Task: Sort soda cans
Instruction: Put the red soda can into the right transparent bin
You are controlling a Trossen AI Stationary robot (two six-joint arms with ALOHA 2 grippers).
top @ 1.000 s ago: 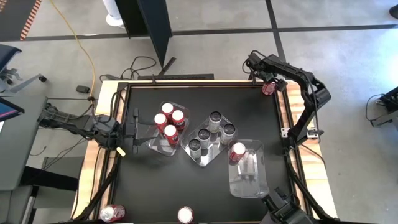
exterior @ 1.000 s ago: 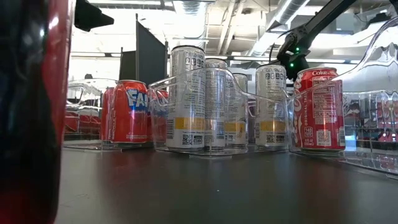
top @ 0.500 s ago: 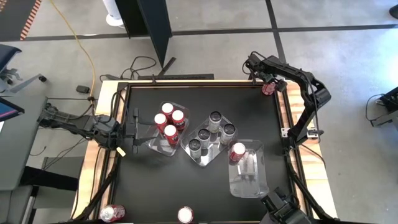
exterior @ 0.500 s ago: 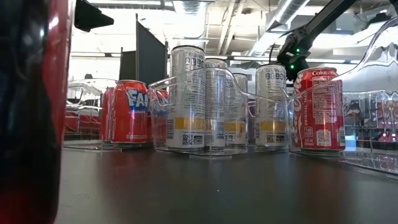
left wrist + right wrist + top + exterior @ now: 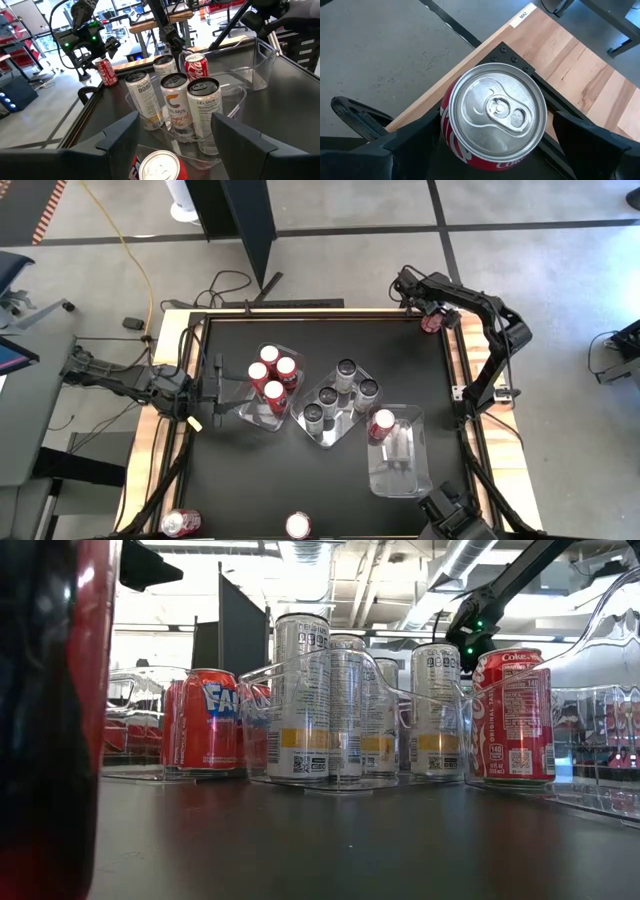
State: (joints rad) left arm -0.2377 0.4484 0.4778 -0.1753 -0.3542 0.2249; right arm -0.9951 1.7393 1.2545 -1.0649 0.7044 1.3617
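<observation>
Right claw (image 5: pixel 490 145) released, straddling red Coca-Cola can (image 5: pixel 493 120) at surface corner. Rigid, slick, probably light; best gripped mid-body. Left claw (image 5: pixel 170 145) released, idle.

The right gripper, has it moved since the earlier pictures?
Barely, if at all: the right gripper stays open around the red can at the table's far right corner.

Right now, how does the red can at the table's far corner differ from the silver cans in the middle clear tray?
The red soda can with a silver top stands alone at the table's corner, with the right gripper open around it. The four silver-grey cans cluster inside a clear plastic tray, with no gripper near. The red can says Coke; the silver-grey ones say Celsius. All stand upright.
</observation>
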